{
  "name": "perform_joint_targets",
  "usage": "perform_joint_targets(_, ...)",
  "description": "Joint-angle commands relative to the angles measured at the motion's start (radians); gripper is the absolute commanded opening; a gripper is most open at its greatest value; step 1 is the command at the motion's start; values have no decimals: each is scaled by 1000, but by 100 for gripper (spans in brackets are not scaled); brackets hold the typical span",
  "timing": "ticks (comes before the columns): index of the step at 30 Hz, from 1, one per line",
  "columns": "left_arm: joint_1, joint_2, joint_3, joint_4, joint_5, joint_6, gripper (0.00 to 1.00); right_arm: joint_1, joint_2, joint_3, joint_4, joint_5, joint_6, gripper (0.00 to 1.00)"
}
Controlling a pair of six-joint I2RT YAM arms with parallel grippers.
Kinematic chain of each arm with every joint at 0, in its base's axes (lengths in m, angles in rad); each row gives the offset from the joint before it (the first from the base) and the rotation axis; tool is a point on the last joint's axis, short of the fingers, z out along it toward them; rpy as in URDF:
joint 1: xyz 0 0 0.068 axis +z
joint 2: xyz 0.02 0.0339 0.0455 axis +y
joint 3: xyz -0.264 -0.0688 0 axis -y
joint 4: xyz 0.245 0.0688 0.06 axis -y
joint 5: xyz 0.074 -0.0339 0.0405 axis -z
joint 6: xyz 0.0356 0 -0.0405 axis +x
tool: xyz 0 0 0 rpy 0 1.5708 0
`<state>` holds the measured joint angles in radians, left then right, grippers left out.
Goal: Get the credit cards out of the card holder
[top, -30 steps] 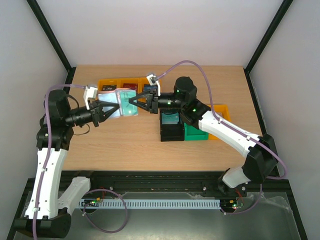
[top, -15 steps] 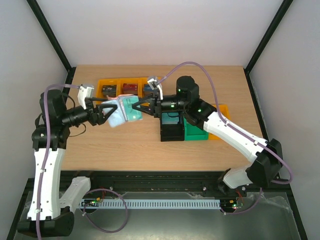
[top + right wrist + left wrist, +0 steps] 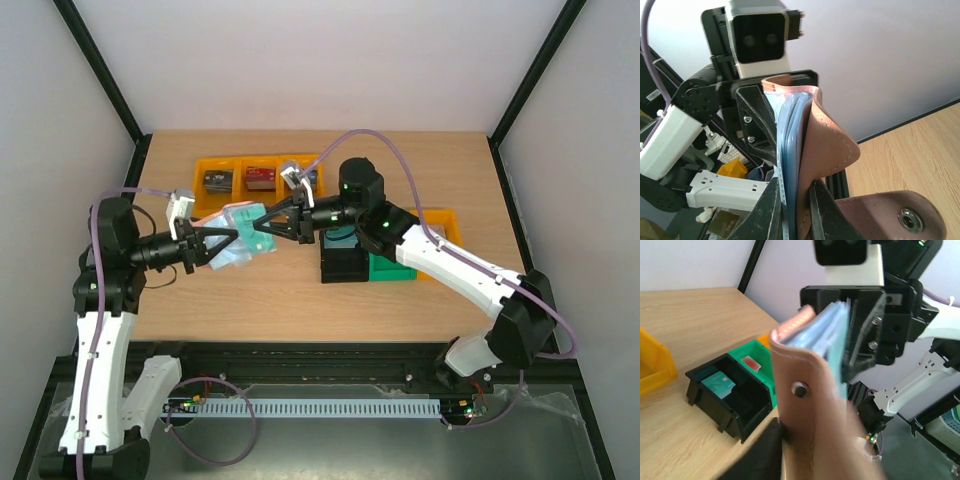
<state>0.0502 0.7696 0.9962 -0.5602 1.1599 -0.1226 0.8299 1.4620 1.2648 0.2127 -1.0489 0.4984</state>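
card holder [image 3: 240, 235] aloft toward tabletop's [image 3: 300, 300] far left corner | right gripper [image 3: 260, 225] clamps it as anchor for emptying | left gripper [image 3: 217, 243] at its other end, grip unclear

1. Pale wood-grain counter [image 3: 300, 300], boxed in by plain white walls [image 3: 320, 60] at the back and both sides.
2. Black frame posts [image 3: 103, 75] slanting up the corners.
3. Grey metal tray [image 3: 350, 445] below the near edge.
4. Soft, even light throughout.
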Motion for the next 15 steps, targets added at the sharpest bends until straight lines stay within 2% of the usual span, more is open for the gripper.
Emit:
perform_joint_targets(1,6,-40,-44,16,24,2,5,24,-25,-8,118,-65,9,12)
perform_joint_targets(3,10,-55,-54,10,27,6,2,23,-47,-34,95,-56,-25,22)
perform_joint_targets(9,30,-115,-95,25,56,17,2,17,-151,-109,-94,9,-234,52)
perform_joint_targets(13,35,-125,-87,-6,82,65,2,-5,-239,-142,-181,90,-327,68)
perform_joint_targets(15,35,-117,-75,-18,94,82,2,-7,-263,-138,-227,152,-368,72)
